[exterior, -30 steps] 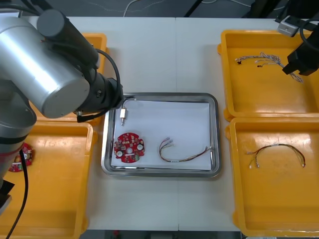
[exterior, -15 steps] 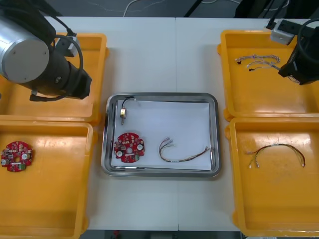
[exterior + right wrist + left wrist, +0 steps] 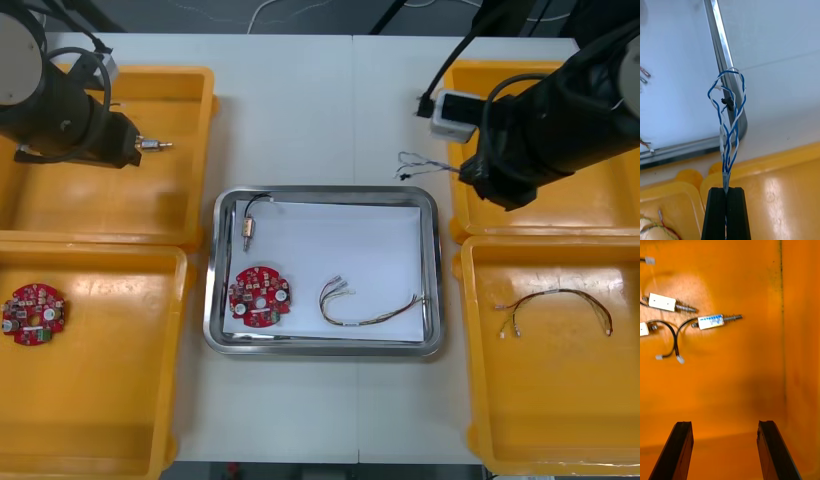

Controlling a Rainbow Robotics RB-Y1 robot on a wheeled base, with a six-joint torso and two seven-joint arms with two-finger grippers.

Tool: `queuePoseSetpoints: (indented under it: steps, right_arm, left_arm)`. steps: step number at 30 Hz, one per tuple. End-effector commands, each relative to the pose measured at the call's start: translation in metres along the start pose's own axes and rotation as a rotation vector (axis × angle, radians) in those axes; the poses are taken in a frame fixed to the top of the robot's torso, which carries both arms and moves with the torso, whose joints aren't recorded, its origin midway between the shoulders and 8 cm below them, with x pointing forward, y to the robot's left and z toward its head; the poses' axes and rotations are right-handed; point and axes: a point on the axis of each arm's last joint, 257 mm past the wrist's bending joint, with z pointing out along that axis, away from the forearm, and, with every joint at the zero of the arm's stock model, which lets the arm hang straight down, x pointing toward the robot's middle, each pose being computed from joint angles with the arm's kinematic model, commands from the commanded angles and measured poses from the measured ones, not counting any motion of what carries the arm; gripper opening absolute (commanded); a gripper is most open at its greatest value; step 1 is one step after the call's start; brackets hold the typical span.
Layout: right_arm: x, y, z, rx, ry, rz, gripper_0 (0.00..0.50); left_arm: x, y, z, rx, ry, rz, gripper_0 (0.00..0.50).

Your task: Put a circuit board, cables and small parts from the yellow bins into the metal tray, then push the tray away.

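Note:
My right gripper (image 3: 726,193) is shut on a twisted blue and white cable (image 3: 727,112). The cable hangs over the bare table beside the metal tray's corner (image 3: 738,129). In the front view that cable (image 3: 424,165) shows between the tray (image 3: 428,205) and the far right yellow bin (image 3: 610,205), under my right arm (image 3: 560,120). The tray holds a red circuit board (image 3: 259,296), a red and yellow cable (image 3: 365,308) and a small metal part (image 3: 246,229) with a black lead. My left gripper (image 3: 724,424) is open over the far left bin (image 3: 752,363), near small metal parts (image 3: 711,321).
The near left bin (image 3: 100,400) holds another circuit board (image 3: 33,313). A cable (image 3: 555,300) lies in the near right bin (image 3: 560,400). My left arm (image 3: 55,110) hangs over the far left bin (image 3: 180,210). Bare table lies beyond the tray.
My right arm has swung left from the far right bin to the tray's far right corner with the blue and white cable. My left arm has drawn back from the tray over the far left bin.

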Motion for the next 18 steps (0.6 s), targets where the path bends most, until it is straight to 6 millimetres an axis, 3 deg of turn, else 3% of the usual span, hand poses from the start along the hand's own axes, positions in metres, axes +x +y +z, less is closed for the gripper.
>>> queuePoseSetpoints:
  steps: [1, 10, 18]
  right_arm:
    - [-0.036, 0.024, 0.024, -0.007, -0.035, -0.094, 0.0]
    - [-0.065, 0.046, 0.067, -0.01, -0.017, -0.189, 0.0]
    - [-0.071, 0.058, 0.102, -0.037, -0.011, -0.218, 0.0]
  left_arm:
    - [-0.049, 0.04, -0.023, -0.037, -0.116, 0.038, 0.5]
    - [-0.065, 0.055, -0.021, -0.046, -0.165, 0.049, 0.5]
    - [-0.067, 0.066, -0.017, -0.057, -0.173, 0.119, 0.5]
